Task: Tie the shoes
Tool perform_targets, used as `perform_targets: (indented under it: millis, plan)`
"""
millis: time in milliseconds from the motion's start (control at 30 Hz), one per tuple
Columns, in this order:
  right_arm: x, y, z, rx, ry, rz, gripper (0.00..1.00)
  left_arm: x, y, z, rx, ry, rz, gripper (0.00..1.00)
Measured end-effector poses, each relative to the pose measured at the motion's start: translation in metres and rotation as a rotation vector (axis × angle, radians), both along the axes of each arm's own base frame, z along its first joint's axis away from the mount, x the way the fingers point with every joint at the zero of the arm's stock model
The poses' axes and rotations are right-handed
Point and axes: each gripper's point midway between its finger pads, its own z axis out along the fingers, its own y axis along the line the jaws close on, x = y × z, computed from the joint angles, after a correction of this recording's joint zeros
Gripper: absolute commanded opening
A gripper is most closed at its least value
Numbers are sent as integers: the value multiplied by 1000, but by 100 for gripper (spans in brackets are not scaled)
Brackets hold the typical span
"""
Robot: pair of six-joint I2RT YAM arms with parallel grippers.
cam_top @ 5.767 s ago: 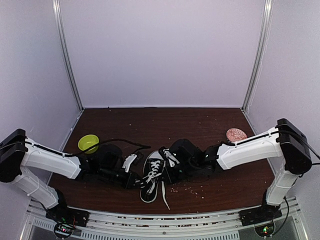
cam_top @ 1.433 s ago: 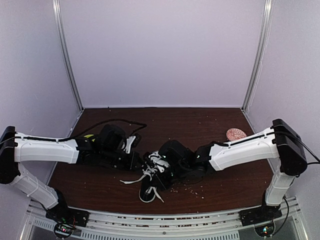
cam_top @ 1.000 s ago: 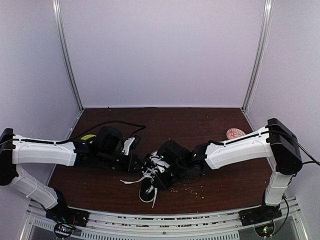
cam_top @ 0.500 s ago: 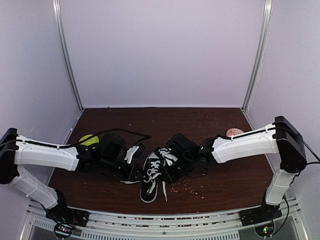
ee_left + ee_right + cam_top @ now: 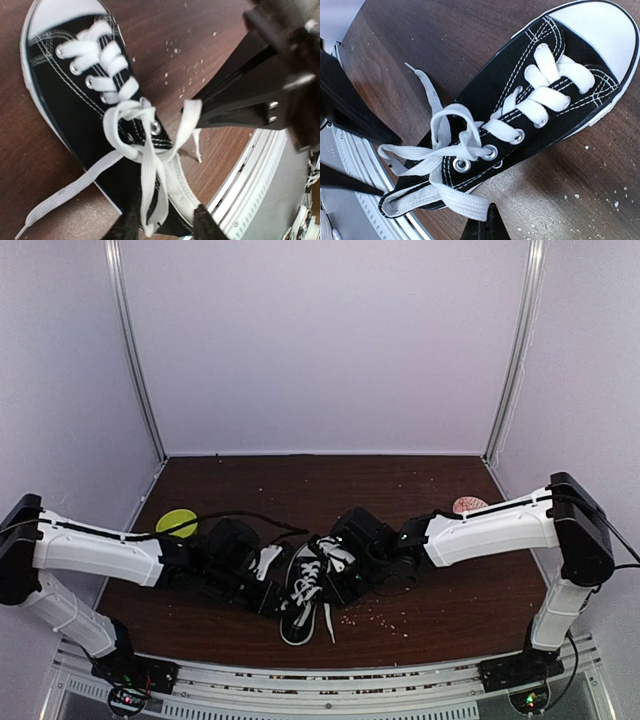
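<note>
The black sneaker [image 5: 303, 592] lies on the table with its white toe cap away from the front edge; its white laces [image 5: 308, 575] are crossed in a loose knot. It also shows in the left wrist view [image 5: 75, 95] and the right wrist view [image 5: 540, 90]. My left gripper [image 5: 274, 592] is at the shoe's left side, open, its fingers [image 5: 205, 226] apart around the heel, with a lace loop [image 5: 151, 210] hanging between them. My right gripper [image 5: 336, 584] is at the shoe's right side, shut on a lace loop [image 5: 462, 202] at its tips [image 5: 487, 222].
A green bowl [image 5: 177, 522] sits at the left behind my left arm. A pink round object [image 5: 467, 505] lies at the back right. Crumbs [image 5: 375, 618] are scattered right of the shoe. The metal rail of the table's front edge [image 5: 255, 185] is close to the heel.
The shoe lies about where it did a second ago. Both grippers have shifted. The loose lace end left of the shoe no longer shows.
</note>
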Motion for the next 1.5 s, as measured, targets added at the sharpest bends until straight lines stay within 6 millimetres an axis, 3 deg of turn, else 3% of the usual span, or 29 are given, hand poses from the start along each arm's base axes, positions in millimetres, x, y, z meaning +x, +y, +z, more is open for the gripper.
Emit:
perform_targets:
  millis: [100, 200, 333, 433, 600, 800, 1100, 1233, 1433, 1500]
  plan:
    - [0, 1, 0, 3, 0, 1, 0, 5, 4, 20, -34, -40, 28, 55]
    - [0, 1, 1, 7, 0, 1, 0, 16, 9, 40, -76, -79, 75, 58]
    - [0, 2, 1, 14, -1, 0, 0, 39, 22, 41, -71, -81, 180, 57]
    - [1, 3, 1, 18, -3, -1, 0, 51, 23, 33, -47, -59, 223, 50]
    - [0, 3, 1, 18, -2, 0, 0, 63, 8, 22, -24, -27, 225, 45]
    - [0, 3, 1, 20, -2, 0, 0, 62, 1, 7, -12, 16, 215, 41]
    - [0, 4, 1, 24, 2, 1, 0, 62, -9, 0, -40, 53, 204, 31]
    - [-1, 4, 2, 27, 4, 3, 0, 60, -9, -7, -30, 74, 205, 23]
    - [-1, 5, 2, 31, 6, 0, 0, 60, -12, -6, -43, 89, 212, 1]
    - [-1, 5, 2, 31, 7, 1, 0, 61, -13, -5, -53, 83, 212, 0]
